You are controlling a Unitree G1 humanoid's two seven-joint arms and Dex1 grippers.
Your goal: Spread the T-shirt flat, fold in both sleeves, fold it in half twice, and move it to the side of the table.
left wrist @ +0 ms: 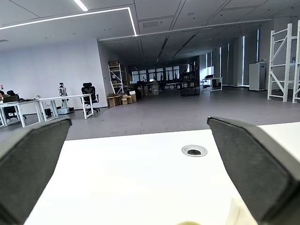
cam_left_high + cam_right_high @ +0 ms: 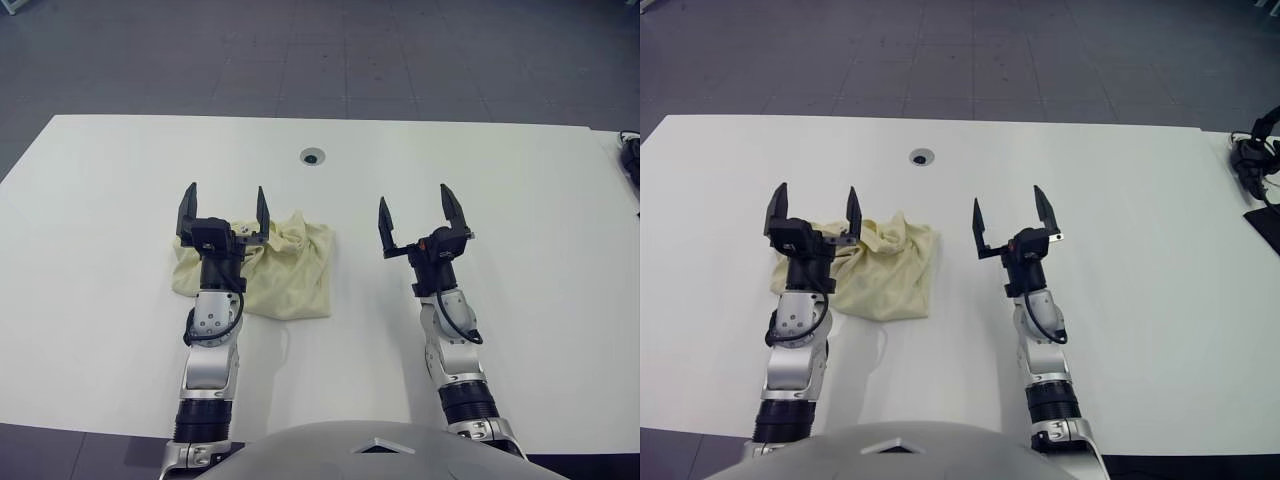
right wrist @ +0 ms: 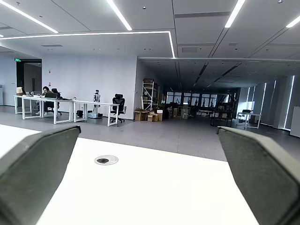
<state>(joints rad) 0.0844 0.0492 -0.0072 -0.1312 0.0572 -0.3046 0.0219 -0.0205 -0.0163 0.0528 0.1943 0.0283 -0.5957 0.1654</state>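
Observation:
A pale yellow T-shirt (image 2: 288, 268) lies crumpled in a heap on the white table (image 2: 520, 180), left of centre. My left gripper (image 2: 223, 209) hovers open above the heap's left part, fingers pointing away from me, nothing between them. My right gripper (image 2: 420, 215) is open too, held over bare table to the right of the shirt and apart from it. In the left wrist view a corner of the cloth (image 1: 234, 214) peeks beside the gripper's black fingers (image 1: 253, 159). The right wrist view shows the wide-spread fingers (image 3: 262, 164) over the tabletop.
A round cable grommet (image 2: 313, 156) sits in the table beyond the shirt. Black cables and gear (image 2: 1252, 160) lie at the table's far right edge. Bare tabletop (image 2: 110, 180) stretches on all sides of the shirt.

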